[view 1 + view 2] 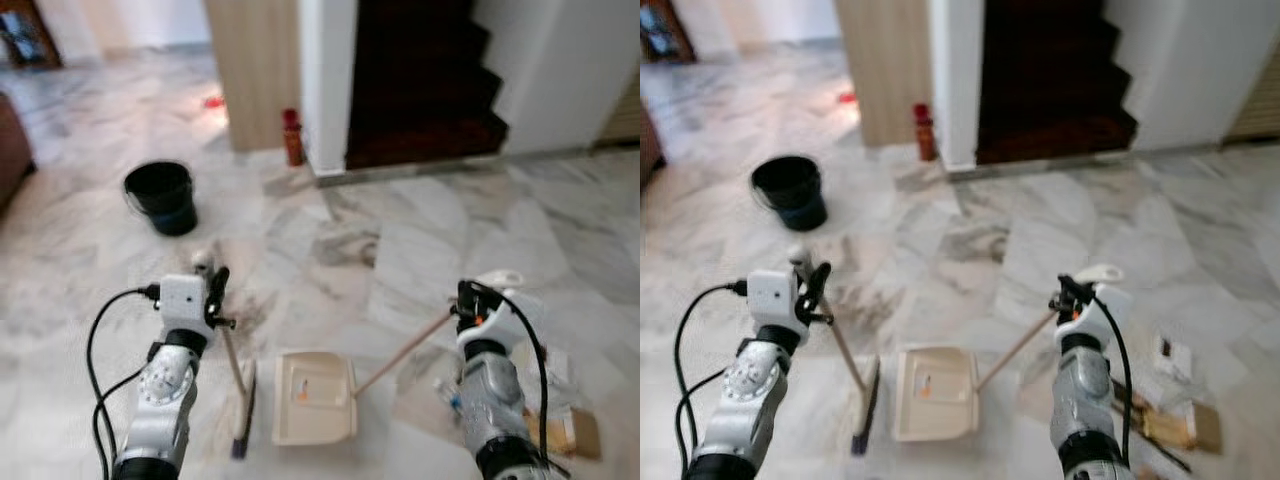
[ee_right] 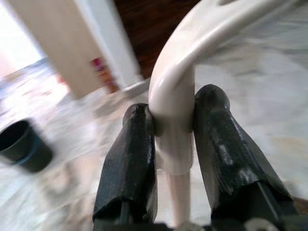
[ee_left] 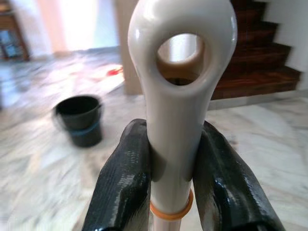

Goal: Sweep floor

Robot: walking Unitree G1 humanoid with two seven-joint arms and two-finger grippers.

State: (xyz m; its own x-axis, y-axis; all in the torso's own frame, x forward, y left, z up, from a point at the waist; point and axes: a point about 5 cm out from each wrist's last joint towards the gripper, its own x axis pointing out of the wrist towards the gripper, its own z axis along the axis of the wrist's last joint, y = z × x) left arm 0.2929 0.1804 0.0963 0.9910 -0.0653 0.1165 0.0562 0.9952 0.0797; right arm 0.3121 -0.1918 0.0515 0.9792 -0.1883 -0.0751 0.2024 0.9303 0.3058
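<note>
So the left gripper (image 3: 174, 178) has its fingers pinching the broom handle (image 3: 175, 96) just under its hanging loop, and the broom head (image 1: 243, 415) sits on the marble floor (image 1: 420, 240) low in the frame, just left of the cream dustpan (image 1: 313, 396). Right gripper (image 2: 174, 159) squeezes the dustpan handle (image 2: 175, 101). A black bucket (image 1: 161, 196) stands upper left. Lower right, there's some cardboard-looking litter (image 1: 565, 425), too blurry to identify.
</note>
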